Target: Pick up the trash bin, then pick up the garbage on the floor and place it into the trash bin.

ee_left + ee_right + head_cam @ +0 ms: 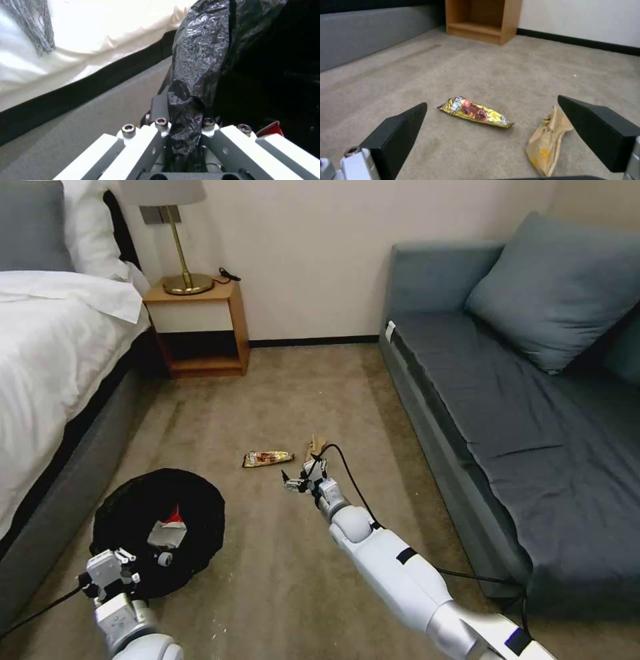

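Right wrist view: crinkled gold packet point(475, 113), carpet point(486, 70).

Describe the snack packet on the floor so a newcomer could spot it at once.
On the carpet between the bed and the grey sofa, just ahead of the open right gripper, lie two litter pieces. The snack packet is the shiny gold one; the tan paper strip beside it is dull.

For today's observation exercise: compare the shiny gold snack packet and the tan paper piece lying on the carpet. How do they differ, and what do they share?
The snack packet is glossy gold with red print; the tan paper piece is matte and plain, with faint yellow marks. The packet lies fairly flat; the tan piece is crumpled and folded. The packet sits centred between the open right gripper's fingers; the tan piece lies beside one finger. Both rest on the carpet, uncollected and apart.
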Robot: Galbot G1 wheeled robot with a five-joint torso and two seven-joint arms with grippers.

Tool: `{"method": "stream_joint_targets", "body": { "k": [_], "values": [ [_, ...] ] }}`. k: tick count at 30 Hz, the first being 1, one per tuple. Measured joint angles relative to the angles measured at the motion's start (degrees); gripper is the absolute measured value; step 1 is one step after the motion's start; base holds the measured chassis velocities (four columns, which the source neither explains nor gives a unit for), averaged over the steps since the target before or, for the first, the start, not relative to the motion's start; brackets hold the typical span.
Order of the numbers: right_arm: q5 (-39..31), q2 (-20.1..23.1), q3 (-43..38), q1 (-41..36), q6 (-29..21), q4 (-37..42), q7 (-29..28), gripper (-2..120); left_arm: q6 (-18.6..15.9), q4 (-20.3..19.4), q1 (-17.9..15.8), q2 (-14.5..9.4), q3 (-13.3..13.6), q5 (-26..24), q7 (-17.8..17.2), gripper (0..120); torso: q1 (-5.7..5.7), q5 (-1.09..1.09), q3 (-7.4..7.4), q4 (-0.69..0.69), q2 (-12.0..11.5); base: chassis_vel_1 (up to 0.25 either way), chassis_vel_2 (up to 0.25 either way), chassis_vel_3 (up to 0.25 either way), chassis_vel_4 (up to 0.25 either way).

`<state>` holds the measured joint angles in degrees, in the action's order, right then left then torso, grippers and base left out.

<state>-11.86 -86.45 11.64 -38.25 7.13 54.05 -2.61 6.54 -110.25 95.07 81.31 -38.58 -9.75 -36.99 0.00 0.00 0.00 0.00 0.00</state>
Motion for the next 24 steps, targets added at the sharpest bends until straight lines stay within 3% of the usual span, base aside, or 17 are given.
{"method": "stream_joint_targets", "body": {
  "k": [24],
  "values": [
    [-0.04, -0.88, -0.62, 0.17, 1.51, -1.86, 0.54, 100, 0.31, 1.51, -0.68, 0.31, 0.41, 0.46, -0.05, 3, 0.0, 0.0, 0.0, 0.01, 0.0, -0.021, 0.022, 0.021, -0.022]
  ]
}}
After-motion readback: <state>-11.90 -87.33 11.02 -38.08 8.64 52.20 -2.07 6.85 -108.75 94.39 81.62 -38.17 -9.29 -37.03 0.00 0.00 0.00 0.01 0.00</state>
